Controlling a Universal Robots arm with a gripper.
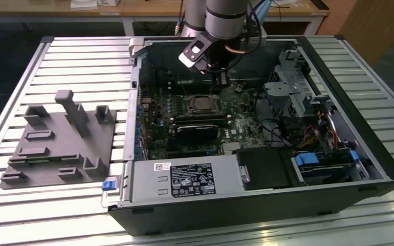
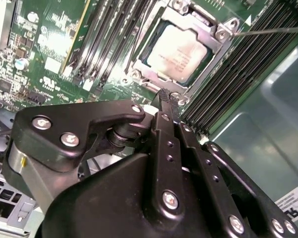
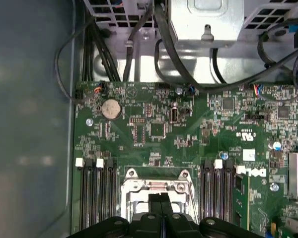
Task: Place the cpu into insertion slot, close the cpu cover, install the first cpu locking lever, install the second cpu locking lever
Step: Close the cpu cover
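The cpu [image 2: 181, 52], a pale silvery square chip, lies flat in its socket on the green motherboard [image 1: 248, 128]; the exterior view shows the cpu [image 1: 200, 104] mid-board. The cpu cover [image 2: 214, 59], a silvery frame with a square window, lies down around the chip; the cover [image 3: 139, 187] also appears in the first wrist view. A thin wire locking lever [image 2: 273, 30] sticks out from the socket corner. My gripper [image 2: 167, 95] hovers just beside the socket edge, its black fingers pressed together with nothing between them. The gripper [image 3: 160, 197] hides part of the socket. In the exterior view the gripper [image 1: 219, 82] hangs behind the socket.
The motherboard sits inside an open black computer case [image 1: 361, 169]. Memory slots [image 2: 104, 44] flank the socket. A black card [image 1: 197, 130] lies in front of it. Cables [image 3: 174, 54] and a drive cage [image 1: 296, 87] crowd the exterior view's right. A grey fixture tray [image 1: 53, 143] sits left.
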